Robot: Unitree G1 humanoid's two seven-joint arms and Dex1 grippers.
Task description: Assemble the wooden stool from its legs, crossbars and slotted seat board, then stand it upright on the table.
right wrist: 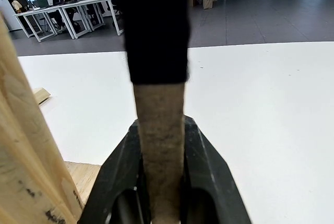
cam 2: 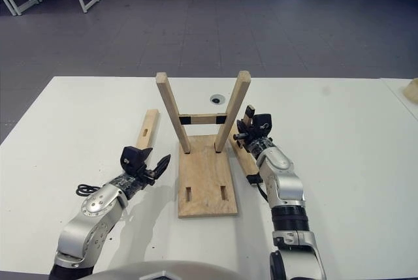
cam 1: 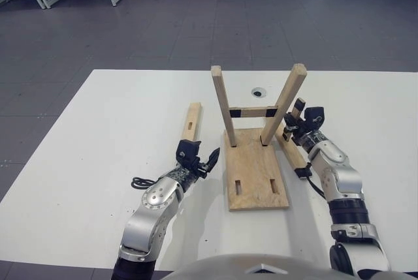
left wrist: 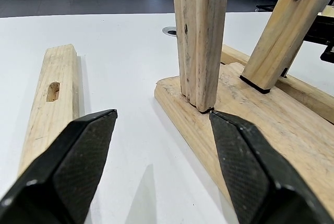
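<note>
Rough bare-wood seat board (cam 1: 256, 169) on matt table (cam 1: 98, 162).

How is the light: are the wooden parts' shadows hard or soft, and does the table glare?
Left eye view: even light; the seat board and loose leg cast faint, soft shadows on the table, no glare. Left wrist view: thin shadow beside that leg. Right wrist view: the table is bright behind the crossbar.

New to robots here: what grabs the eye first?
A half-built pale wooden stool sits on the white table: two legs rise from its flat seat board. Beside it the right gripper is shut on a short black-tipped wooden crossbar, and the left gripper hangs open near a loose slotted wooden leg.
</note>
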